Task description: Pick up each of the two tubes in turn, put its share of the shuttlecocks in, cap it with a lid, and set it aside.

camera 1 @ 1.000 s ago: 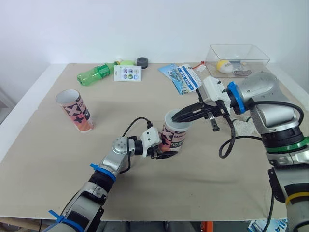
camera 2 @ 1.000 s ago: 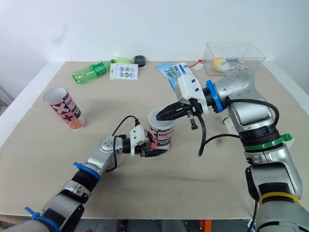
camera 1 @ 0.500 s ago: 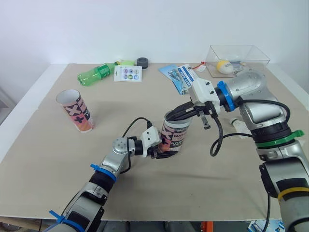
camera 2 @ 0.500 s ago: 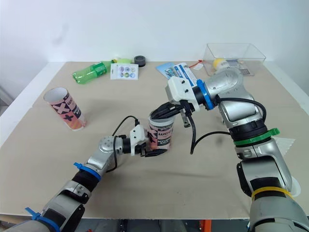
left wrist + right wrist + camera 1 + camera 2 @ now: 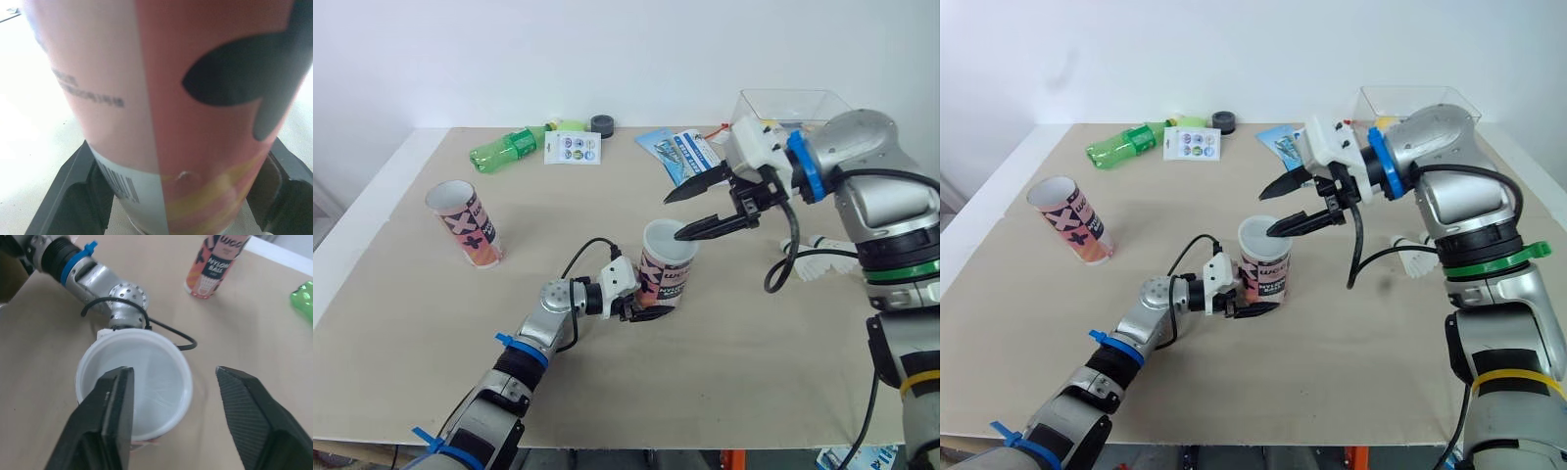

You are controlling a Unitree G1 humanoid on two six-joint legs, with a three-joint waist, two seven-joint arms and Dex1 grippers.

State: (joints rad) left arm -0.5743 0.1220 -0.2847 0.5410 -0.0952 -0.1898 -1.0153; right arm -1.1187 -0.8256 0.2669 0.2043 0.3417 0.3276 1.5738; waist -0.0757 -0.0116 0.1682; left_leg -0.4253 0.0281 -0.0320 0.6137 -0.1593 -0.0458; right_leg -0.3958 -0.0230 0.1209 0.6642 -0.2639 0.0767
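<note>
In the left eye view, the left gripper [image 5: 651, 299] is clamped on the bottom of the tube [image 5: 666, 279], which stands in the middle of the table [image 5: 724, 382] with a white lid [image 5: 670, 241] on top. The left arm lies low, and the right arm is bent in from the side with the right gripper [image 5: 674, 217] wide open just above the lid. In the left wrist view, both black fingers [image 5: 68, 196] press the tube's sides. In the right wrist view, the two fingers [image 5: 110, 406] hang wide apart over the lid and hold nothing.
</note>
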